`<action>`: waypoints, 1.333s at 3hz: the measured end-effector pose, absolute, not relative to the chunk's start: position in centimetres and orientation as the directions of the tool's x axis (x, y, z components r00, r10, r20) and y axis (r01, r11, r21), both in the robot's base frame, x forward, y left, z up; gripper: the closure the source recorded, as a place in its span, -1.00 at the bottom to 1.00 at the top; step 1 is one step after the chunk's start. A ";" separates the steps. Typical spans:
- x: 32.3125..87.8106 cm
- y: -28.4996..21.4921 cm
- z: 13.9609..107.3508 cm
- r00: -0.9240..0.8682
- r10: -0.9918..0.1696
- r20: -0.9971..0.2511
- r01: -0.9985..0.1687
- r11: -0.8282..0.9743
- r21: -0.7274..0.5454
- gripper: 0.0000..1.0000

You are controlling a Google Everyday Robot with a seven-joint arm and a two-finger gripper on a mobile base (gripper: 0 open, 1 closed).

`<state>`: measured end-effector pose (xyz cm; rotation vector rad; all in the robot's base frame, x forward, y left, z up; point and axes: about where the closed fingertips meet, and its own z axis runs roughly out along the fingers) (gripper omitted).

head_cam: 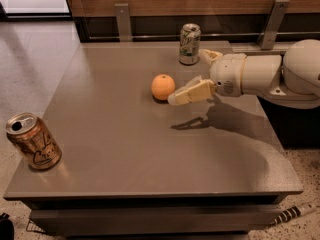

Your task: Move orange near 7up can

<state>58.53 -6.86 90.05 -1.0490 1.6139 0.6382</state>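
My view: the hand comes in from the right over the table, its 2 fingers spread wide, holding nothing. The lower finger points at the orange, just beside it; I cannot tell if they touch. The 7up can stands upright behind the orange, near the rear edge. 1 copper can stands front-left.

Grey-brown table, flat top. On it: 7up can upright nr back edge, right of ctr. Orange in front of it, well apart, approx mid-table. Copper-gold can upright at front-left corner, far from both. Gripper above tabletop just right of orange, fingers spread, lower tip beside the fruit; its shadow falls on the top.
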 end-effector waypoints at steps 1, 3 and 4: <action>59.6 -5.2 88.6 -0.041 -0.267 -0.963 -0.885 0.458 -0.090 -1.00; 61.4 -2.4 83.6 -0.052 -0.184 -0.982 -0.898 0.438 -0.034 -0.95; 61.7 -1.7 82.2 -0.051 -0.151 -0.987 -0.903 0.429 -0.019 -0.50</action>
